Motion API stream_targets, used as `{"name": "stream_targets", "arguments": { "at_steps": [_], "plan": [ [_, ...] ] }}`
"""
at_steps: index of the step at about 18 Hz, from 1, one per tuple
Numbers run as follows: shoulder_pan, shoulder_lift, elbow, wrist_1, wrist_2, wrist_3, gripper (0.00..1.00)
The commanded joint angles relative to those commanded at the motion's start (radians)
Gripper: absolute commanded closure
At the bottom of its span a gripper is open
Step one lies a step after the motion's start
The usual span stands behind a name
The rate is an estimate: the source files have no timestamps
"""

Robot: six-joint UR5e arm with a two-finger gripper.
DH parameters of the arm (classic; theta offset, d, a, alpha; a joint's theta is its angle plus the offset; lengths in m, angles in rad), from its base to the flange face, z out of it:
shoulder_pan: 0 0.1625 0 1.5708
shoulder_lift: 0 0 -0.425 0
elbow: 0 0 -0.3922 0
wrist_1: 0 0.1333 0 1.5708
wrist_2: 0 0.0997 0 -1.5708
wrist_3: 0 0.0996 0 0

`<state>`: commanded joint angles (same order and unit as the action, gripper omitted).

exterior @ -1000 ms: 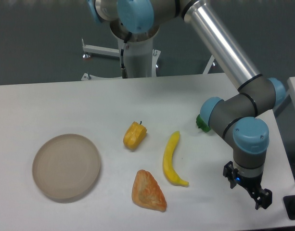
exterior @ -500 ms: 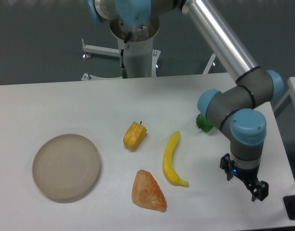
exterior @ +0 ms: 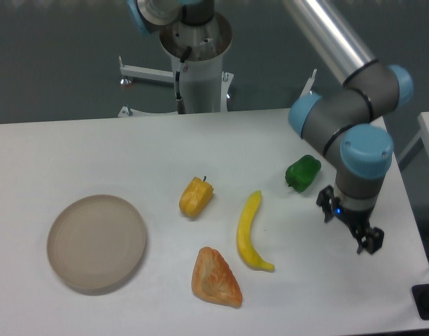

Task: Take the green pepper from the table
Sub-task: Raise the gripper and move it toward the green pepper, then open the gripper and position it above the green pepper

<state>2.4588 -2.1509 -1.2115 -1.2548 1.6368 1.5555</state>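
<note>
Green and glossy, the green pepper (exterior: 302,173) sits on the white table (exterior: 81,154) toward the right side, resting free with nothing touching it. From the fixed camera, the only view on offer, the gripper (exterior: 350,224) hangs at about four o'clock from the pepper, near it but clearly apart, with bare tabletop between them. The arm's wrist joints stand at about two o'clock from the pepper and no longer hide any of it, so the whole lumpy body shows. The gripper's two dark fingers point nearly straight down at the table; they are wide open with nothing between them.

My guess is that the approach is in hand and the grasp has not begun: the tool sits high and off to the side of the target instead of above it, so it would need to swing over toward ten o'clock and lower its fingers before closing.

Other things lie to the pepper's left, well out of the way: a banana (exterior: 250,231) at about eight o'clock, a yellow pepper (exterior: 195,197) near nine, an orange wedge of food (exterior: 215,278) lower down, and a round beige plate (exterior: 96,242) far left.
</note>
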Motion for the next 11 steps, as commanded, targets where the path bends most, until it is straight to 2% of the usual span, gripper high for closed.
{"name": "stream_targets", "arguments": {
  "at_steps": [3, 7, 11],
  "plan": [
    [0.049, 0.063, -0.103, -0.005, -0.038, -0.023, 0.0],
    [0.095, 0.101, -0.203, -0.009, -0.087, -0.084, 0.0],
    [0.152, 0.106, -0.261, 0.0, -0.256, -0.181, 0.0]
  ]
}}
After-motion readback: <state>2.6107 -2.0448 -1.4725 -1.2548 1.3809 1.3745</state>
